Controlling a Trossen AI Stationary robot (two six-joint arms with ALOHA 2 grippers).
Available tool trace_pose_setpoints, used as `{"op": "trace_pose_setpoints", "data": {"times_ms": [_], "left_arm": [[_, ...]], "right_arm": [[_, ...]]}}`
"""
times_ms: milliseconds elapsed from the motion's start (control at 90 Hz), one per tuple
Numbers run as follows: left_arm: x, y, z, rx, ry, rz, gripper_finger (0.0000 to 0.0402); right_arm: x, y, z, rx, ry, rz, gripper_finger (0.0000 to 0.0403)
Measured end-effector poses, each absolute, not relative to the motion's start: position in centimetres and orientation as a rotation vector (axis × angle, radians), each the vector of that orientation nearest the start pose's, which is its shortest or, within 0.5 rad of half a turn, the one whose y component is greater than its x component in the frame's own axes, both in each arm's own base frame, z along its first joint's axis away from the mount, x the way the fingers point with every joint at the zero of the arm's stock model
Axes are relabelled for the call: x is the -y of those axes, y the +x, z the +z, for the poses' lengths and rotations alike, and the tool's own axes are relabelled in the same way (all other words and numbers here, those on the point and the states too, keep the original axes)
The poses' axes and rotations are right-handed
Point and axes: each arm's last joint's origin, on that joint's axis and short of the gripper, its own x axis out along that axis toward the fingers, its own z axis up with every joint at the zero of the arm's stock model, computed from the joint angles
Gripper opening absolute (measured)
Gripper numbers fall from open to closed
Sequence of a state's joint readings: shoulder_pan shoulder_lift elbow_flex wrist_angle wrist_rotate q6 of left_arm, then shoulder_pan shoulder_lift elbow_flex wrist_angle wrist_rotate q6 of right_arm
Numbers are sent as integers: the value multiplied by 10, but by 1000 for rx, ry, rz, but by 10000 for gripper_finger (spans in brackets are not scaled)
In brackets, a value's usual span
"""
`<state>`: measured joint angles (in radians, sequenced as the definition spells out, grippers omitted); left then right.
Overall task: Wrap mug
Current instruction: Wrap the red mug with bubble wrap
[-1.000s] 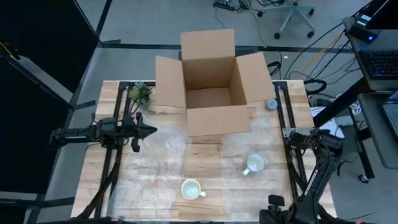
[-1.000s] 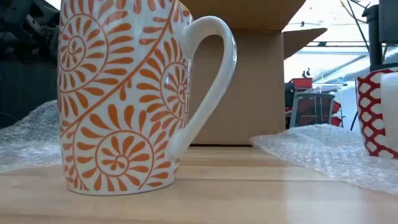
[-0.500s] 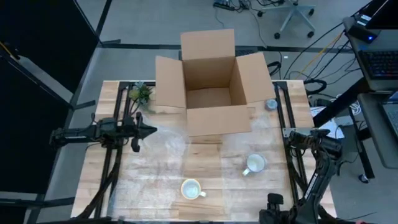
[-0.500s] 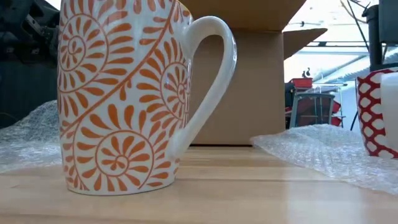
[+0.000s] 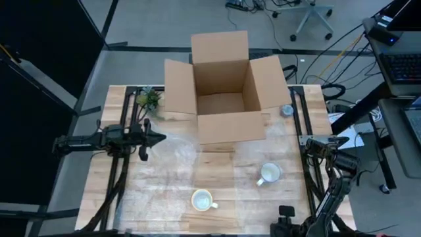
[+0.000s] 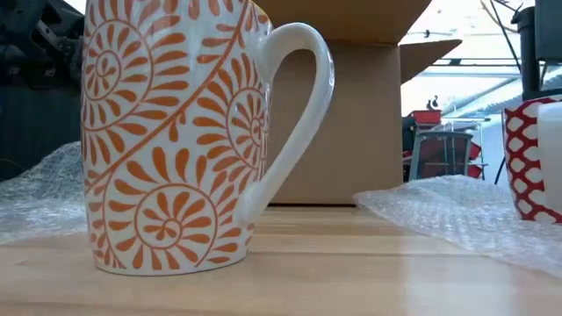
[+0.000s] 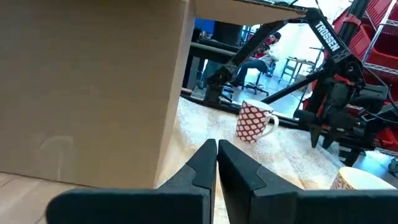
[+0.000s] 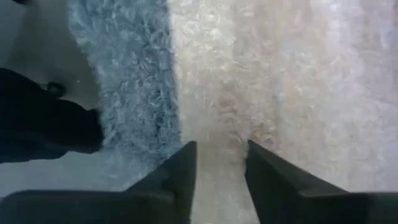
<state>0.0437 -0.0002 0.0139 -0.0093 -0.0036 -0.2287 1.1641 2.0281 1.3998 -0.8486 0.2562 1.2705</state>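
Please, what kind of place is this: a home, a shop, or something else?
Probably a robotics lab or workshop. A wooden table carries two robot arms, an open cardboard box and bubble wrap. Around it lie floor cables, an office chair and red storage racks.

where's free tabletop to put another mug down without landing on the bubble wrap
Bare wood shows along the wooden table's left edge, beside the left arm's rails, and in front of the orange-patterned white mug. The middle is a strip of bare wood, with clear bubble wrap to its left and right. It is crowded near the open cardboard box and the red-patterned mug.
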Motion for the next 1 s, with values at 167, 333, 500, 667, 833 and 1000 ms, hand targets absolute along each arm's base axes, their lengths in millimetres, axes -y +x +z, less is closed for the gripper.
{"op": "trace_pose_setpoints", "data": {"times_ms": [167, 333, 500, 667, 833, 1000], "left_arm": [[-4, 97, 167, 10, -228, 46, 4], [-4, 97, 167, 10, -229, 46, 4], [-4, 97, 167, 10, -228, 47, 4], [-4, 97, 167, 10, -228, 46, 4], [-4, 97, 167, 10, -228, 46, 4], [-4, 97, 167, 10, -228, 46, 4]], "right_arm": [[-344, 156, 150, -1299, 82, -95, 20], [-343, 158, 154, -1299, 95, -93, 6], [-334, 161, 174, -1305, 127, -86, 1], [-317, 161, 201, -1306, 125, -100, 1], [-297, 161, 222, -1290, 87, -155, 1], [-281, 163, 236, -1262, 54, -200, 1]]}}
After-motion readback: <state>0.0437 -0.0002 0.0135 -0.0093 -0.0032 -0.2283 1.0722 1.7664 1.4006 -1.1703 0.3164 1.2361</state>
